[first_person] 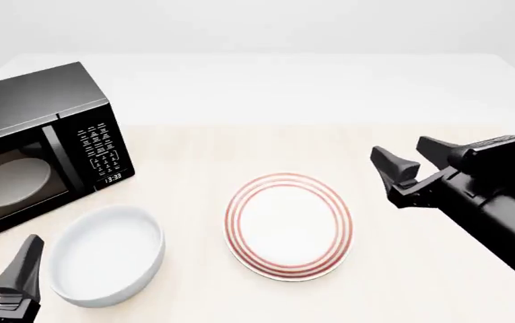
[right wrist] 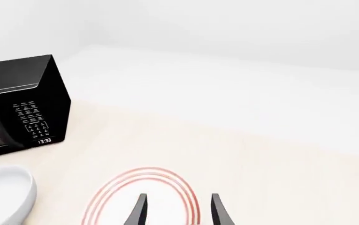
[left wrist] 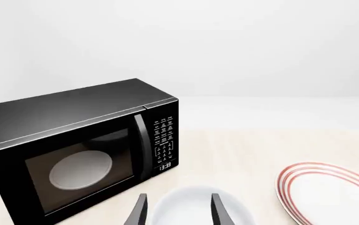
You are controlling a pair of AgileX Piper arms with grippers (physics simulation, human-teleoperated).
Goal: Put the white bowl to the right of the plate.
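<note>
Currently white bowl (first_person: 106, 254) left of plate (first_person: 289, 225), rims apart.

The white bowl (first_person: 106, 254) is sitting upright on the counter (first_person: 329, 101) to the left of the plate (first_person: 289, 225), with a narrow strip of bare surface showing between the two. It is plain, glossy and round, with deep curved sides, and nothing is lying inside it. The plate is lying flat near the middle, white and round, with concentric red rings running around its rim and its centre bare.
</note>
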